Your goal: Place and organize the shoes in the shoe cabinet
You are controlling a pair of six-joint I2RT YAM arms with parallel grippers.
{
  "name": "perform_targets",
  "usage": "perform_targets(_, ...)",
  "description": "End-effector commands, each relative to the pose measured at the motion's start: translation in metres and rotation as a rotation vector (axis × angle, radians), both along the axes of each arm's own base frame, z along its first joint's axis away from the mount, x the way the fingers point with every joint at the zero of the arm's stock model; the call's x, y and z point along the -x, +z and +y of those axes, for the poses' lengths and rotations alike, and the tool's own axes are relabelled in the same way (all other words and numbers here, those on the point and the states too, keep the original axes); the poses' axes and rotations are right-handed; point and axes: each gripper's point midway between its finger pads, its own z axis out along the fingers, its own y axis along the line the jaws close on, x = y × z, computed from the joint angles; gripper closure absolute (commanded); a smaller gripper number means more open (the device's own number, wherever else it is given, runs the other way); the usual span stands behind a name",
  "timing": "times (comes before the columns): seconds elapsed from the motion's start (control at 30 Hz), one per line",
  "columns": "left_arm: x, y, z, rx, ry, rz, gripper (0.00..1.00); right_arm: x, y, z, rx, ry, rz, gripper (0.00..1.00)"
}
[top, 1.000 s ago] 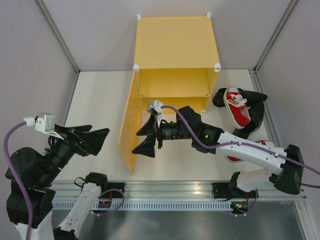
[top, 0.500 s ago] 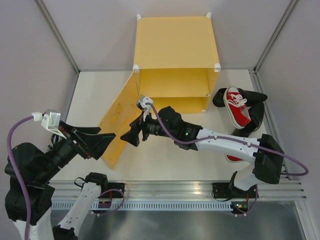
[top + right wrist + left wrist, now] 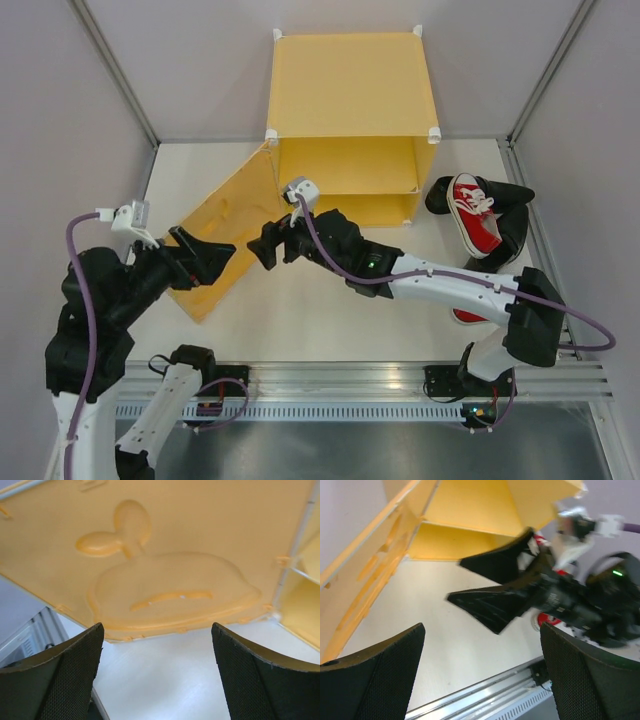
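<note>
— Yellow-orange door: where was it against the tools?
— Your right tool hung just beside its inner face, fingers spread and holding nothing. That wrist view looked straight at the embossed apple shape. Your left tool sat at the door's free edge, also spread wide. I could not tell whether it touched the panel.
— And the shoe cabinet?
— Your shoe cabinet stood at the back of the counter, its opening facing you.
— The shoes?
— All were outside it, well apart from both tools. One red sneaker lay on the black dress shoes to the right of the cabinet. The other red sneaker showed partly under your right arm.
— What had changed?
— A second before, the door stood nearly edge-on, straight out from the cabinet front. It had since swung far out to the left. Your right tool had moved nearer the cabinet. The door's free edge had come across to your left tool, which had been a little apart from it.
</note>
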Motion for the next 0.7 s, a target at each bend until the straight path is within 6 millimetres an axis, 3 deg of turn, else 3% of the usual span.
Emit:
perform_targets(0.0, -0.046, -0.028, 0.025, -0.094, 0.174, 0.065, 0.02, -0.016, 0.024, -0.055, 0.023, -0.221, -0.042, 0.08)
perform_targets(0.03, -0.055, -0.035, 0.026, -0.105, 0.191, 0.072, 0.02, -0.015, 0.011, -0.067, 0.075, -0.243, -0.035, 0.06)
perform_targets(0.07, -0.064, -0.039, 0.032, -0.122, 0.225, 0.075, 0.02, -0.013, 0.024, -0.084, 0.063, -0.277, -0.047, 0.06)
perform_targets(0.13, -0.08, -0.057, 0.036, -0.151, 0.258, 0.104, 0.02, -0.016, 0.019, -0.112, 0.101, -0.367, -0.054, 0.02)
perform_targets(0.17, -0.089, -0.057, 0.04, -0.163, 0.287, 0.084, 0.02, -0.015, 0.012, -0.128, 0.146, -0.399, -0.052, 0.02)
perform_targets(0.2, -0.095, -0.062, 0.045, -0.178, 0.312, 0.085, 0.02, -0.012, 0.024, -0.145, 0.131, -0.431, -0.063, 0.02)
perform_targets(0.23, -0.102, -0.075, 0.047, -0.195, 0.328, 0.112, 0.02, -0.014, 0.015, -0.164, 0.182, -0.488, -0.059, 0.02)
perform_targets(0.27, -0.107, -0.078, 0.052, -0.208, 0.361, 0.11, 0.02, -0.011, 0.024, -0.18, 0.164, -0.517, -0.064, 0.02)
perform_targets(0.4, -0.124, -0.1, 0.065, -0.261, 0.432, 0.136, 0.01, -0.011, 0.026, -0.239, 0.187, -0.663, -0.066, 0.02)
perform_targets(0.6, -0.14, -0.112, 0.076, -0.312, 0.489, 0.132, 0.0, -0.021, 0.0, -0.319, 0.263, -0.911, -0.01, 0.02)
perform_targets(0.67, -0.144, -0.116, 0.078, -0.333, 0.495, 0.133, 0.0, -0.023, -0.007, -0.333, 0.295, -0.932, 0.011, 0.02)
